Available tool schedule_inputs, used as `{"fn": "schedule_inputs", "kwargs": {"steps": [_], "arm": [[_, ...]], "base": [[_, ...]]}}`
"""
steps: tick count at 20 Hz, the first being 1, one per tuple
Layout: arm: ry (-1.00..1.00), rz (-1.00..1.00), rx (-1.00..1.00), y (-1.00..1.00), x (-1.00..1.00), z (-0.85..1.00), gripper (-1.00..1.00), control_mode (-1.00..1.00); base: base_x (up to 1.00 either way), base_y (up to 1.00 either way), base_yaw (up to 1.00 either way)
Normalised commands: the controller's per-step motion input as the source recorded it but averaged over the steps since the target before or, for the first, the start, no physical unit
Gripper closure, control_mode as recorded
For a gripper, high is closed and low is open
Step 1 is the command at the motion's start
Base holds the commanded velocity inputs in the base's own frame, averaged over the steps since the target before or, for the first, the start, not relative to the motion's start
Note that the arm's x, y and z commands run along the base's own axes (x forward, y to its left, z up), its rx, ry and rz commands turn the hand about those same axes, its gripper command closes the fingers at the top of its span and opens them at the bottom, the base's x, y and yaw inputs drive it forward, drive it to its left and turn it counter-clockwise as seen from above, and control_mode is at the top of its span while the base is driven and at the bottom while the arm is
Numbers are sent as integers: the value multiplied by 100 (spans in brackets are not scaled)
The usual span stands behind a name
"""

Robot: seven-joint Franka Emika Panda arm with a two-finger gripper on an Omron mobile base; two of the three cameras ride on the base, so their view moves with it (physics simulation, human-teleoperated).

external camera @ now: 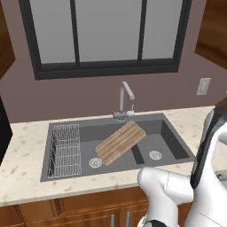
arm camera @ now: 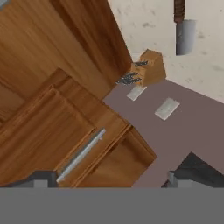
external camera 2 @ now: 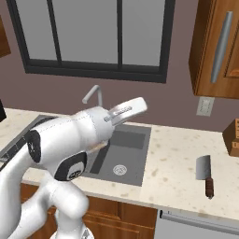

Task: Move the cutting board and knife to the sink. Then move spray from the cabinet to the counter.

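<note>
Base views share sink (external camera: 177, 142); hand view faces cabinet (arm camera: 52, 109).

End effector (arm camera: 107, 181) wide open, empty

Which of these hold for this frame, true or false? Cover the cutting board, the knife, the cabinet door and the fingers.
1. The cutting board lies tilted in the sink, across the divider between the basins. True.
2. The knife is in the sink beside the board. False: it lies on the counter to the right of the sink.
3. The cabinet door with the silver bar handle is closed. True.
4. The fingers are clamped on the knife handle. False: they stand open and hold nothing.
5. A wire rack sits in the left basin. True.
6. The faucet stands on the counter next to the knife block. False: it rises behind the sink, under the window.
</note>
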Motion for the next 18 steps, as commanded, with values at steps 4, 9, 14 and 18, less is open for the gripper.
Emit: {"fn": "schedule_inputs", "kwargs": {"steps": [4,9,14,18], "arm": [[-5,-27,71,16,-97,47,-100,-100],[11,-44,66,6,-95,-1,-100,-100],[34,-35,59,0,-15,-2,-100,-100],[50,-7,58,-1,69,-2,-100,-100]], "base": [[0,0,0],[0,0,0],[0,0,0],[0,0,0]]}}
